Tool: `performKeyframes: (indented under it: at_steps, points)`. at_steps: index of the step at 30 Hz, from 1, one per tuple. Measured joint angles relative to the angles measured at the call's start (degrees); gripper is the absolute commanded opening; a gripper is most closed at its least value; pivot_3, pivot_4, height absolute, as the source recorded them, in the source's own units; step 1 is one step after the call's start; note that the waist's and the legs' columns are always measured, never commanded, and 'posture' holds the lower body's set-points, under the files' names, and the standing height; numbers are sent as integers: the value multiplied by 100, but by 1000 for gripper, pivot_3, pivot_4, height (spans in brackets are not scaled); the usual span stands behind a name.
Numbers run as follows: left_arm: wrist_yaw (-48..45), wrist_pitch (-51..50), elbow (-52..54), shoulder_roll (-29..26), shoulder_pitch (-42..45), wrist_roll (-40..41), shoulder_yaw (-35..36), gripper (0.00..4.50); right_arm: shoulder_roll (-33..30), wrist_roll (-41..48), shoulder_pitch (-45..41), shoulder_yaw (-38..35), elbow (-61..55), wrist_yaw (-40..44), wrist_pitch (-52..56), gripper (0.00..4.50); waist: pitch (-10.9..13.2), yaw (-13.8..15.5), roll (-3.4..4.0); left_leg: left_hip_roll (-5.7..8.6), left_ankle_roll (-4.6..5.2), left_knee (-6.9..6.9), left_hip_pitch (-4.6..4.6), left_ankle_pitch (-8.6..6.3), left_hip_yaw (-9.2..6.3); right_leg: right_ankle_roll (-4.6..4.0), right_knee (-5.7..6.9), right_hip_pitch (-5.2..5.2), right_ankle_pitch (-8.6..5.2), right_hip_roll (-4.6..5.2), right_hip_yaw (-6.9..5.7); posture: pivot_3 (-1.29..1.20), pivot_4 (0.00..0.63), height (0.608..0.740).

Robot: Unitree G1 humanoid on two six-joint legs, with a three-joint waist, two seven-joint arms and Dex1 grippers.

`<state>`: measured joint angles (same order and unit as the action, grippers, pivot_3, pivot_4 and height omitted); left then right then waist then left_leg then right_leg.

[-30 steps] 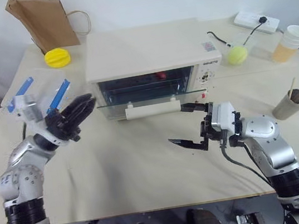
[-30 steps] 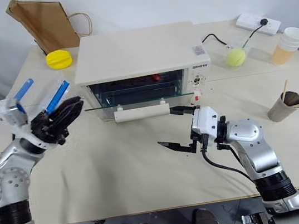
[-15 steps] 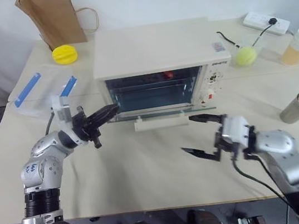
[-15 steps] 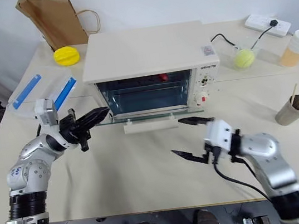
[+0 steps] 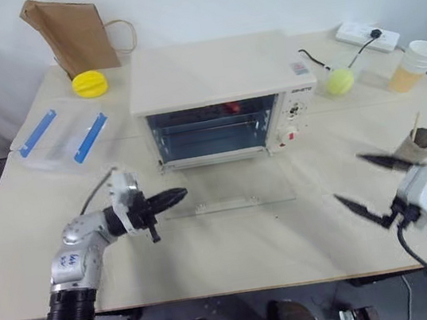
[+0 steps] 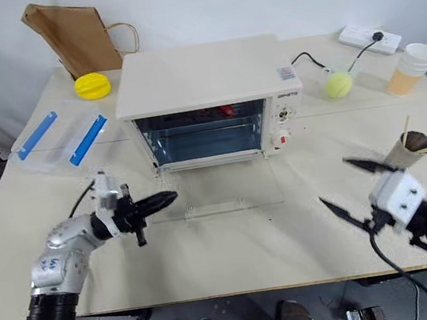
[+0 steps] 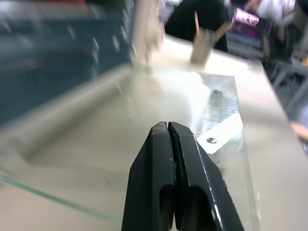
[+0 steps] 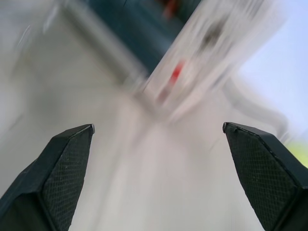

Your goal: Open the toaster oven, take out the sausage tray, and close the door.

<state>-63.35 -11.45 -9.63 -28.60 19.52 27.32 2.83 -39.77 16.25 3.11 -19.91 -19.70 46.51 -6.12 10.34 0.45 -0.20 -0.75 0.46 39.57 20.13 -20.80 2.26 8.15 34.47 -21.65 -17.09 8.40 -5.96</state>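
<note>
The large cream-white boxy toaster oven [image 5: 224, 98] stands at the middle back of the pale table [image 5: 234, 245], and its wide clear glass door [image 5: 229, 186] is folded down flat on the table in front of it, with the cream-white bar handle [image 5: 224, 204] at the front edge. Inside the dark cavity only a small red piece [image 5: 230, 108] is seen near the top; the sausage tray itself I cannot make out. The left gripper [image 5: 173, 198] has its two black fingers pressed together, holds nothing, and its tips are at the left front corner of the glass door; in the left wrist view the closed fingers [image 7: 166, 159] point over the glass pane. The right gripper [image 5: 370, 185] is spread wide and empty, well apart from the oven, near the front right edge of the table, just beside a brown paper cup with a wooden stick [image 5: 419, 147]. Between both grippers, in front of the door, the table is free. A clear plastic box with blue clips [image 5: 61, 138] lies to the left of the oven, and behind it are a yellow round object [image 5: 89, 83] and a brown paper bag [image 5: 74, 36].
</note>
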Motion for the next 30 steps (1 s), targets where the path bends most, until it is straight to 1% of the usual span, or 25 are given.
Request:
performKeyframes:
  at_steps: [4, 7, 9, 12, 13, 14, 15, 18, 20, 22, 24, 26, 30]
  points:
    - [184, 175, -2, 70, -16, -68, 73, 51, 94, -419, -724, 765, -191, -263, 160, 4500, 0, 10, 2, 1, -4, -1, 9, 1, -2, -1, 16, -15, 0, 0, -5, 0, 150, 740]
    - [288, 243, 10, 133, -96, -65, 128, 51, 313, -1097, -1211, 1439, -337, -704, 449, 4500, 0, 30, 2, 4, -3, -1, 17, 0, -1, 1, 18, -22, 1, 3, -10, 0, 150, 740]
    - [332, 278, 60, 145, -307, 6, 283, 51, 545, -1604, -1580, 1838, -210, -993, 550, 4500, 0, 22, 2, 4, -3, 0, 20, 0, 0, 2, 19, -29, 2, 4, -12, 0, 150, 740]
    - [444, 227, 245, 207, -498, 187, 501, 588, 904, -2029, -2129, 2400, 85, -1219, 353, 4500, 0, -44, 2, 2, -3, 0, 25, 0, -1, 2, 29, -41, 2, 4, -12, 0, 150, 740]
    - [497, 225, 305, 224, -541, 235, 592, 859, 989, -2204, -2308, 2554, 235, -1299, 308, 4500, 0, -54, 2, 2, -3, 0, 25, 0, -1, 2, 32, -41, 2, 4, -12, 0, 150, 740]
    - [545, 210, 488, 219, -682, 341, 771, 1163, 1134, -2560, -2632, 2788, 563, -1475, 234, 4500, 0, -67, 1, 1, -4, 2, 25, 1, -1, 2, 33, -42, 2, 4, -13, 0, 150, 740]
    - [563, 208, 541, 218, -694, 393, 811, 1383, 1157, -2703, -2729, 2872, 686, -1551, 216, 4500, 0, -73, 2, 2, -4, 1, 25, 0, 1, 2, 35, -47, 2, 7, -10, 0, 150, 740]
    - [579, 214, 1005, 76, -1046, 662, 1235, 2282, 1492, -3613, -3488, 3449, 1523, -2033, 11, 4500, 2, -141, -1, 1, -5, 2, 39, 1, 7, 1, 62, -77, 2, 11, -5, 0, 150, 740]
    - [617, 164, 1309, 3, -1193, 817, 1420, 2831, 1646, -4053, -3808, 3722, 1897, -2297, -112, 4500, 2, -188, -1, 0, -8, 0, 43, 2, -4, 1, 73, -82, 2, 11, -12, 0, 150, 740]
    - [691, 144, 1604, -97, -1402, 865, 1550, 3369, 1832, -4442, -4169, 3968, 2339, -2570, -175, 4500, 2, -217, 0, 2, -10, -2, 44, 0, -4, 1, 79, -87, 2, 13, -12, 0, 150, 740]
    - [757, 146, 1812, -104, -1527, 880, 1619, 3990, 1984, -4674, -4405, 4051, 2697, -2790, -237, 4500, 2, -208, 0, 2, -10, -2, 46, 0, -10, 1, 78, -86, 2, 13, -15, 0, 150, 740]
    - [838, 179, 1867, -99, -1631, 871, 1656, 4489, 2145, -4887, -4698, 4183, 3145, -2999, -228, 4500, 2, -223, 0, 3, -10, -2, 46, 0, -5, 1, 76, -86, 2, 13, -14, 0, 150, 740]
    - [1050, 283, 2041, 18, -1718, 842, 1640, 4489, 2445, -5204, -5187, 4361, 4028, -3381, -175, 4500, 3, -232, 1, 0, -11, -2, 46, 1, -7, 1, 80, -87, 2, 12, -14, 0, 150, 740]
